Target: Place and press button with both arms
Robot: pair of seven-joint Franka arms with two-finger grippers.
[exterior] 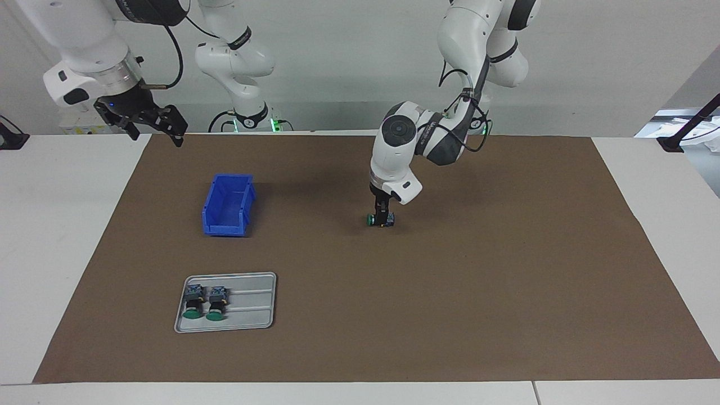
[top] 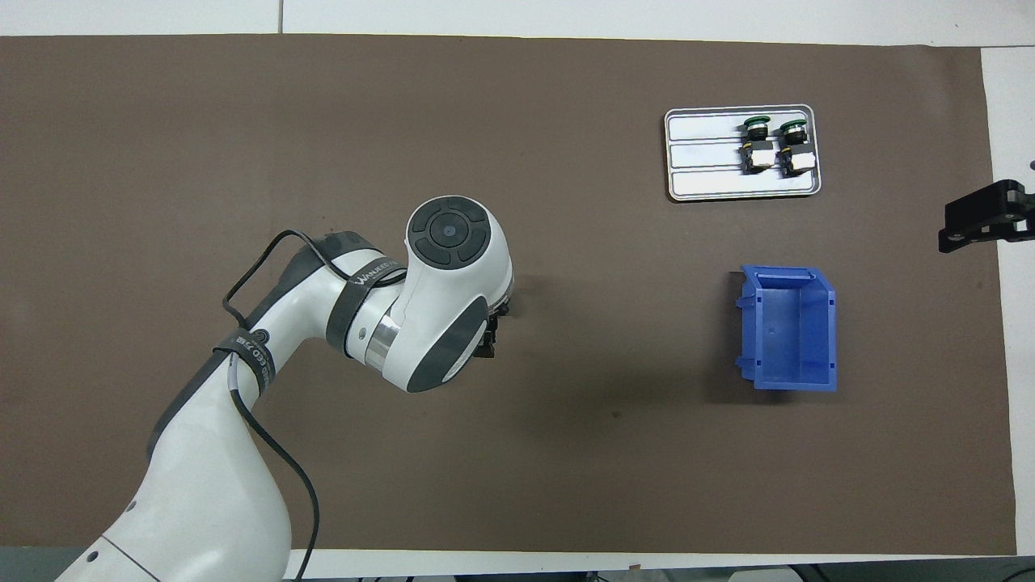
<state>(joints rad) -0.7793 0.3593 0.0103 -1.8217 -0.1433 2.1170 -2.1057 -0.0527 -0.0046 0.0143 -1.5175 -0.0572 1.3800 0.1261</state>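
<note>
One button [exterior: 381, 219] lies on its side on the brown mat near the table's middle, its green cap pointing toward the right arm's end. My left gripper [exterior: 382, 216] is coming down over it, open, its fingers still above its body. In the overhead view the left wrist hides this button and only a bit of the left gripper [top: 490, 335] shows. My right gripper [exterior: 153, 122] waits open, raised above the table's edge at the right arm's end, and shows again as the right gripper [top: 982, 217] at the overhead view's border.
A grey metal tray [exterior: 253, 323] [top: 703, 174] farther from the robots carries two more green-capped buttons [exterior: 205, 302] [top: 772, 145] lying side by side. An empty blue bin [exterior: 228, 205] [top: 788, 327] stands on the mat between the tray and the robots.
</note>
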